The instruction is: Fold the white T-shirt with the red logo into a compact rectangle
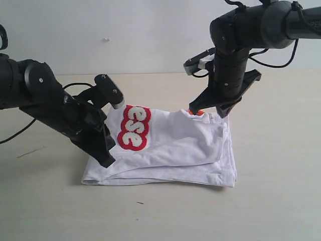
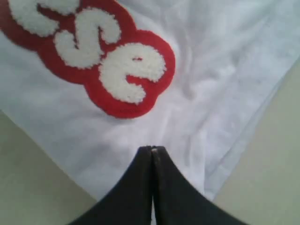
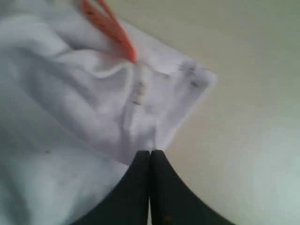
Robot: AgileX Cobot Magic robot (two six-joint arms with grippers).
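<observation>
The white T-shirt [image 1: 175, 145] lies folded in several layers on the table, its top layer rumpled. The red logo [image 1: 134, 128] shows the letters "ese" near the shirt's left edge, and takes up the upper left of the left wrist view. My left gripper [image 1: 108, 161] is shut at the shirt's front-left corner, its tips [image 2: 152, 148] above the cloth [image 2: 220, 70]. My right gripper [image 1: 220, 113] is shut at the back-right corner; there the cloth's [image 3: 84, 103] folds run into its tips [image 3: 150, 151], beside the orange neck tag [image 3: 112, 30].
The shirt rests on a beige table [image 1: 281, 201] with a white wall behind. A black cable [image 1: 15, 133] hangs along the left arm above the tabletop. Both black arms lean in over the shirt from either side.
</observation>
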